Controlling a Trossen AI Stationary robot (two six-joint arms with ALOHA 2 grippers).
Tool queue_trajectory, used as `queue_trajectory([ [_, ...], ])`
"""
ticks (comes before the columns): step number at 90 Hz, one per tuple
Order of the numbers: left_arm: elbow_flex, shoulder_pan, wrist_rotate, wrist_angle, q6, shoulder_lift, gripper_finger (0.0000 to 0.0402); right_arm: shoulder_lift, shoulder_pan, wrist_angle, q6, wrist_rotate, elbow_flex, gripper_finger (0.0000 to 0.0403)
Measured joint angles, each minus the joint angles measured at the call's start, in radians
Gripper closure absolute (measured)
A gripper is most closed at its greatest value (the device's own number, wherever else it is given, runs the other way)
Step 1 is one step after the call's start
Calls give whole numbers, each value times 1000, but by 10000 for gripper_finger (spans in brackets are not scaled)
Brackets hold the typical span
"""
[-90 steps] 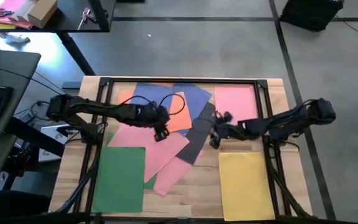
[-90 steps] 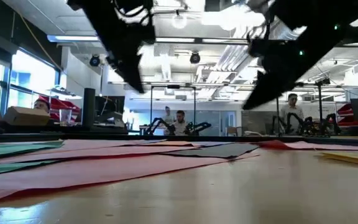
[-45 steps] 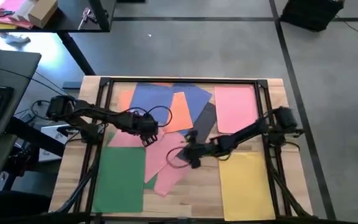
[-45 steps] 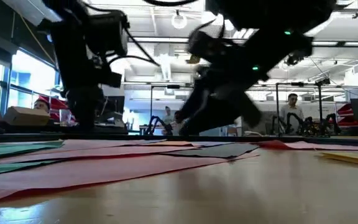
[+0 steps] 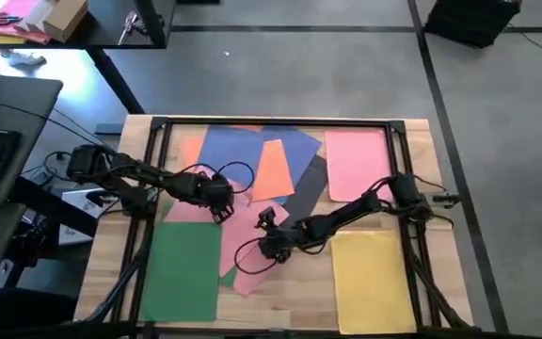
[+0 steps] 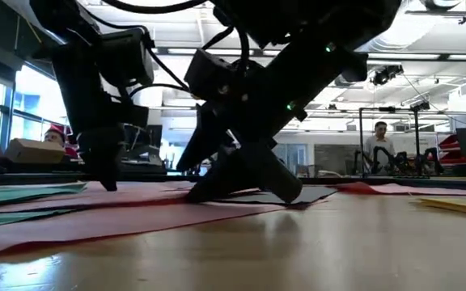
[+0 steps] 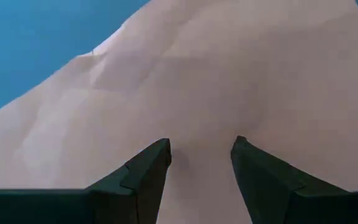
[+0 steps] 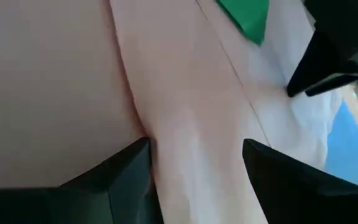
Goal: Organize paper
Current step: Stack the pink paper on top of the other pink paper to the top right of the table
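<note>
— Paper lies all over the worktop (image 5: 116, 141): a green sheet (image 5: 182, 268) at the near left corner, a yellow sheet (image 5: 373, 281) at the near right, a lone pink sheet (image 5: 356, 162) by the far right, and blue (image 5: 238, 146), orange (image 5: 273, 171) and grey (image 5: 301, 193) ones fanned along the far edge. What is each arm on?

— Both are down on the overlapping pink sheets (image 5: 252, 226) mid-table. The left gripper (image 7: 201, 158) has its fingers spread and planted on pink, with blue showing just beyond. The right gripper (image 8: 194, 158) is likewise parted, a pink sheet's edge running up between its fingers.

— So nothing is grasped?

— Nothing; both stand released, tips pressing or nearly pressing the paper.

— How should the step go, then?

— My judgement: the left should pin its sheet flat while the right works the pink edge. Thin paper will not lift from a flat pinch, so it likely needs dragging toward a free edge, or buckling into a ridge, before the fingers close.

— Risks?

— Catching two sheets at once, or creasing one. The grippers also sit near each other, so short, slow strokes seem wise.
</note>
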Motion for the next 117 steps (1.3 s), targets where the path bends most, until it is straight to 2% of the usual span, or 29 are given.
queue_trajectory([
  [31, -1, 0, 4, 2, 18, 2, 234, -16, -3, 1, -51, 63, 21, 160],
  [40, -2, 0, 4, 4, 18, 2, 234, -16, -20, 16, -48, 53, 23, 174],
  [53, -2, 0, 1, 11, 20, 3, 234, -12, -49, 13, -5, -11, 23, 235],
  [73, 12, -3, -19, 10, 33, 4, 234, -11, -59, 16, 0, -40, 23, 382],
  [88, 44, -6, -51, 3, 83, -24, 234, -12, -49, -14, 20, -73, 23, 400],
  [99, 71, -6, -88, 9, 125, -83, 234, -34, -34, -140, 64, -67, 44, 402],
  [117, 80, -6, -163, -6, 151, -217, 234, -65, 6, -532, 115, -52, 186, 403],
])
